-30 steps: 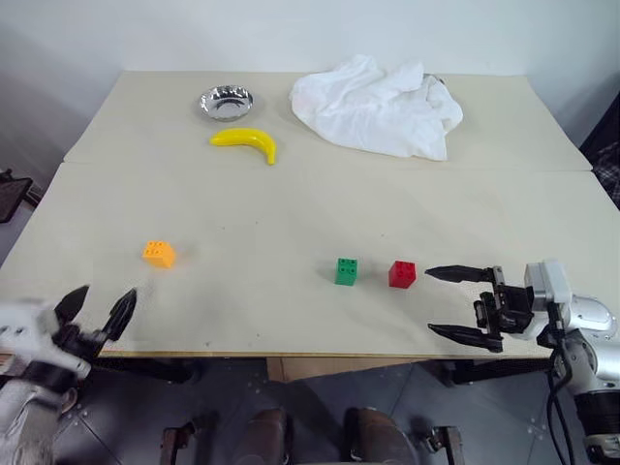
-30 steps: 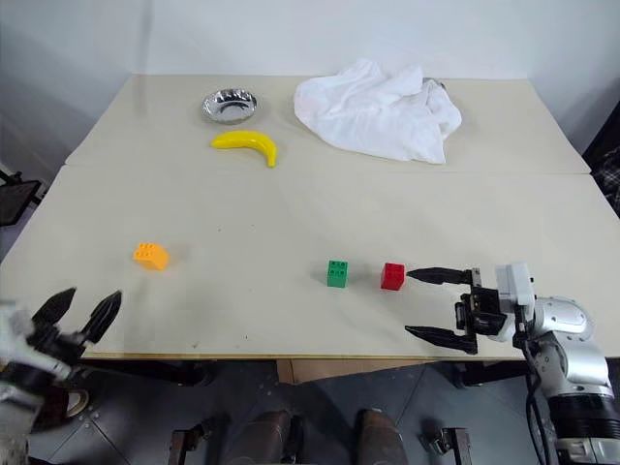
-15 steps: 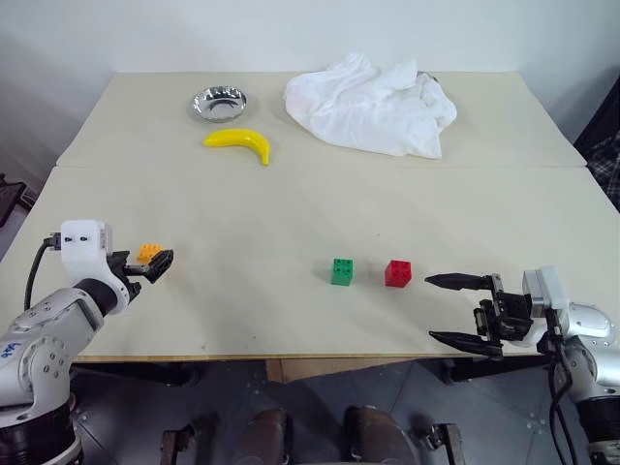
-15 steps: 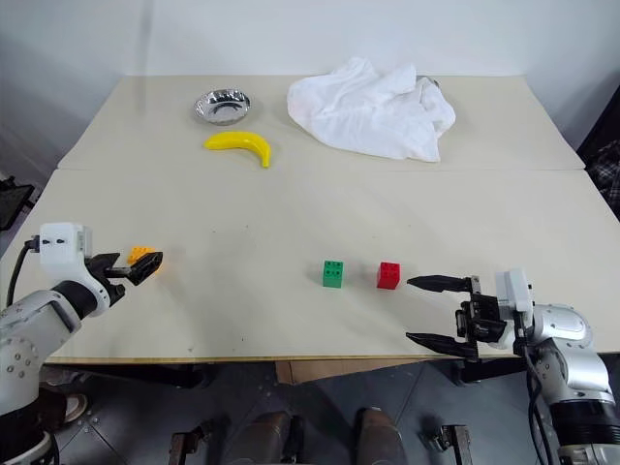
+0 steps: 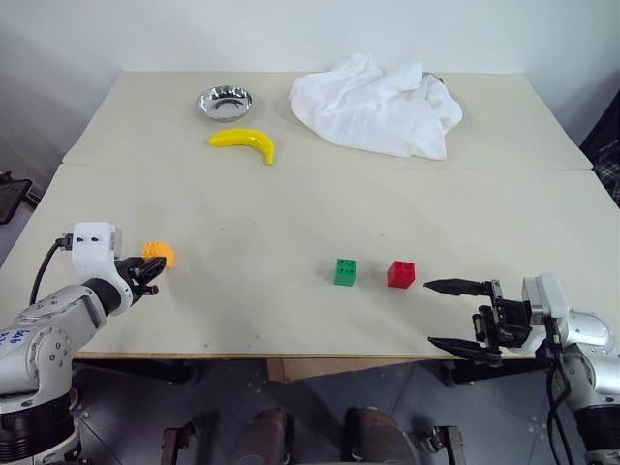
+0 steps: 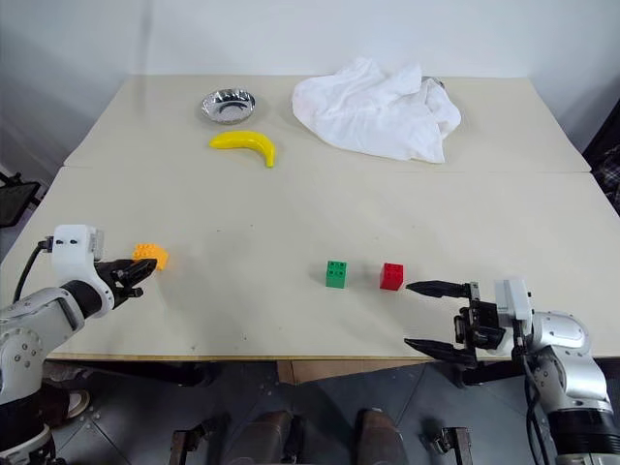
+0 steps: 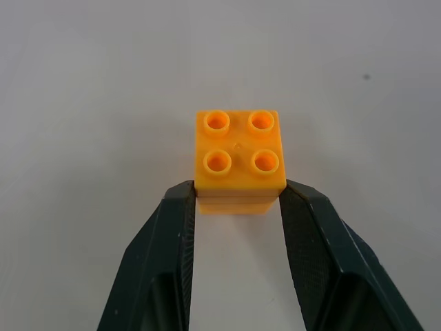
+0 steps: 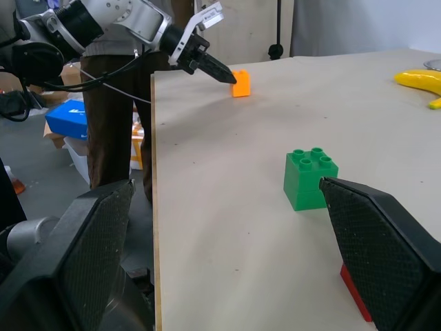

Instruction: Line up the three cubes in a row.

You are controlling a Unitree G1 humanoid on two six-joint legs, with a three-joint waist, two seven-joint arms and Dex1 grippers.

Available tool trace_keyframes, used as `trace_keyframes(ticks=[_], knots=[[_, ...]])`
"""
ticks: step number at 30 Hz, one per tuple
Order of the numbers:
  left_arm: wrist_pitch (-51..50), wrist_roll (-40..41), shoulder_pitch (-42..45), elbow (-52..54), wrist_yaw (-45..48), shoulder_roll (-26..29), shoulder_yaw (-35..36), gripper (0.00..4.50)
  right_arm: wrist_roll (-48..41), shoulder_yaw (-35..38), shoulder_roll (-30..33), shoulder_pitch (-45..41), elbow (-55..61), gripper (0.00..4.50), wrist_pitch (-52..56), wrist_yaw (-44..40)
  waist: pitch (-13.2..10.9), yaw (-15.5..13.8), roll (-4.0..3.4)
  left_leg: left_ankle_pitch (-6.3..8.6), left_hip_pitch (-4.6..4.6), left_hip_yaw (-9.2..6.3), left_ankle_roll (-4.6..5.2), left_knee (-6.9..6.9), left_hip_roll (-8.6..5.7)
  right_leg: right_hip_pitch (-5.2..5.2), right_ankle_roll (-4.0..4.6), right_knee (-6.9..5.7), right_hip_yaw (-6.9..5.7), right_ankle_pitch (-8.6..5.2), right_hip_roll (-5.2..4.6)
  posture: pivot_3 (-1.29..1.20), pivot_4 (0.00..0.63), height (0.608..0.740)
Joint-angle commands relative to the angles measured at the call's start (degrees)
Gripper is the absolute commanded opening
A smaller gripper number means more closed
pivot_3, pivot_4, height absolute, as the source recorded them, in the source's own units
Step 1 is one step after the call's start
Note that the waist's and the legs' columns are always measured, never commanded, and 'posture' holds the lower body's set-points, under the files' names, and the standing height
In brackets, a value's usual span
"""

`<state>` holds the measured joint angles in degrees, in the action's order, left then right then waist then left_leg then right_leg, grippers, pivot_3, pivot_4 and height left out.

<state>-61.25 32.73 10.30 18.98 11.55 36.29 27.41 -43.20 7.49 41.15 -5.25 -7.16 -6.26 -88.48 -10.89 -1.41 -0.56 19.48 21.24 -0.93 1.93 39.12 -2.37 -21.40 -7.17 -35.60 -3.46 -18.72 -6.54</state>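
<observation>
Where left hand (image 7: 238,200) clamps, orange cube (image 7: 238,155) sits between fingertips.

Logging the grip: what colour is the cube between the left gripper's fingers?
Orange cube; left wrist view.

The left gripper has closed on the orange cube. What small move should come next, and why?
Probably lift the orange cube slightly and carry it toward the green cube. The left gripper pinches its sides, while green and the red cube already sit side by side far away.
</observation>
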Motion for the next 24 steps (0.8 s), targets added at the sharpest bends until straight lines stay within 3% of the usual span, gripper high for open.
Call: trace_keyframes(ticks=[1, 6, 8, 11, 16, 24], knots=[[13.45, -0.96, -1.26, -1.27, 13.52, 4.12, -1.52, 1.49, -0.29, 2.93, 0.07, 0.73, 1.27, 4.50, -1.05, -3.34, 0.00, 0.06, 0.00, 0.00, 0.00, 0.00, 0.00, 0.00, 0.00, 0.00, 0.00, 0.00, 0.00, 0.00, 0.00, 0.00, 0.150, 0.740], [36.76, -2.13, -1.32, -4.49, 43.64, 11.79, -9.05, 1.49, 0.00, 5.75, 1.50, 2.41, 1.19, 4.50, -0.83, -3.30, -0.01, 0.03, -0.03, 0.01, 0.01, 0.03, -0.03, -0.04, 0.01, 0.01, 0.06, 0.11, -0.04, -0.03, -0.01, 0.00, 0.150, 0.740], [40.42, -2.32, 3.29, -7.68, 52.20, 13.15, -14.34, 1.49, 0.06, 7.00, 1.98, 3.34, 1.20, 4.50, -0.80, -3.21, -0.03, -0.08, -0.09, 0.01, 0.01, 0.04, -0.02, -0.04, 0.00, 0.05, 0.06, 0.16, -0.04, -0.03, -0.04, 0.00, 0.150, 0.740], [50.10, -9.52, 11.82, -16.69, 62.49, 13.57, -24.79, 1.49, 0.10, 8.47, 2.39, 4.75, 1.78, 4.50, -0.52, -2.80, -0.01, -0.10, -0.13, -0.02, 0.01, 0.01, -0.01, -0.03, -0.01, 0.11, 0.06, 0.21, -0.11, -0.03, -0.04, 0.00, 0.150, 0.740], [62.49, -20.81, 26.98, -36.46, 67.50, 5.91, -37.17, 1.49, -0.09, 10.98, 2.76, 7.67, 3.53, 4.50, -0.09, -2.35, -0.02, 0.01, -0.16, -0.03, 0.04, 0.13, 0.03, -0.06, -0.04, 0.01, 0.05, -0.03, -0.14, -0.03, 0.07, 0.00, 0.150, 0.740], [69.75, -25.09, 37.98, -54.83, 69.74, -3.42, -40.19, 1.49, -0.30, 13.82, 1.64, 12.81, 8.76, 4.50, 0.51, 0.39, -0.11, 0.05, 0.02, -0.04, 0.11, 0.36, 0.19, 0.00, -0.03, -0.09, -0.07, -0.18, -0.52, 0.03, 0.12, 0.00, 0.150, 0.740]])
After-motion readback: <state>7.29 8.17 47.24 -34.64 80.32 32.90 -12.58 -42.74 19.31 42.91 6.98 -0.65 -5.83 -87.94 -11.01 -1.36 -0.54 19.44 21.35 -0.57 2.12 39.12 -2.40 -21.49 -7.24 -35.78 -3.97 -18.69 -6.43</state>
